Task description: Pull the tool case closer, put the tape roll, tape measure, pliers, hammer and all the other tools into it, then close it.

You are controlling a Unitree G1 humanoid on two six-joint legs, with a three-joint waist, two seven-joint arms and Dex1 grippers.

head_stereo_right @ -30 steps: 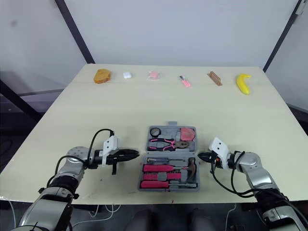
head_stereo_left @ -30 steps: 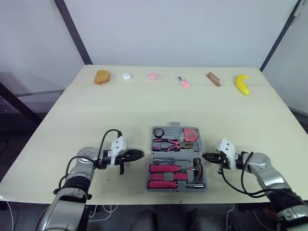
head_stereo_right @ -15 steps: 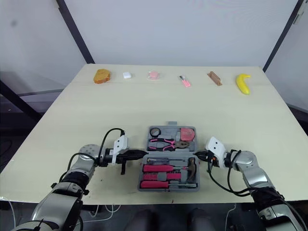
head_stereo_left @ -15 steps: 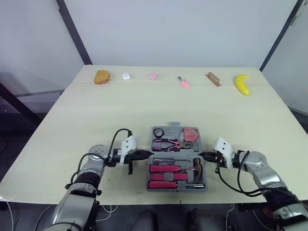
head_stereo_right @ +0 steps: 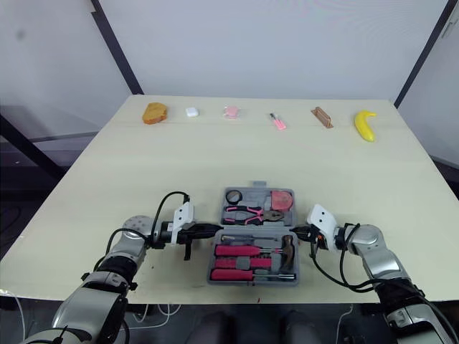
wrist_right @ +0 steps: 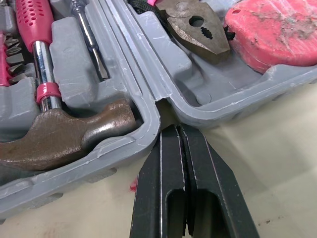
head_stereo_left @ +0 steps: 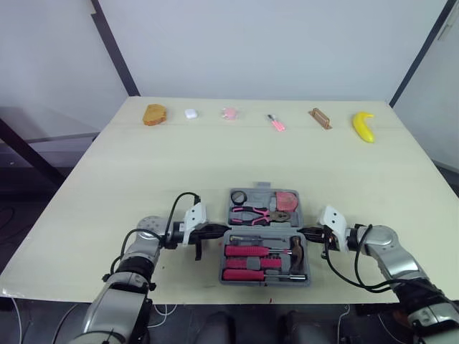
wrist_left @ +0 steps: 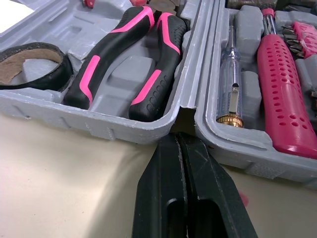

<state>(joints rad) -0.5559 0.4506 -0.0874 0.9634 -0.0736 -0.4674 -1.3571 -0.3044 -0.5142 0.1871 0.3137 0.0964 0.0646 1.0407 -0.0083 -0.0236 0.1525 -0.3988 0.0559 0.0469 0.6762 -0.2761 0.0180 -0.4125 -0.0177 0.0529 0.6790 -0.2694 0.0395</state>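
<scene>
Grey plastic tool case [wrist_left: 99, 124] lies open and flat, all tools seated in it. Far half: black tape roll [head_stereo_left: 238, 197] at left, pink-handled pliers [head_stereo_left: 254, 213] lying crosswise, pinkish-red tape measure [head_stereo_left: 285, 200] at right. Near half: pink-handled screwdrivers [head_stereo_left: 244, 251] lying crosswise, brown-headed hammer [wrist_right: 64, 136] at right end.

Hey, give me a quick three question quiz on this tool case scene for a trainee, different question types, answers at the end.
1. True or false: the tool case is closed.
2. The hammer lies: A, in the case's near half; B, in its far half; C, outside the case.
3. Fill in: the left jaws and right jaws, each at a hinge end of the case, stand ___.

Key: 1 false, it lies open. 2 A. 3 shut.
</scene>
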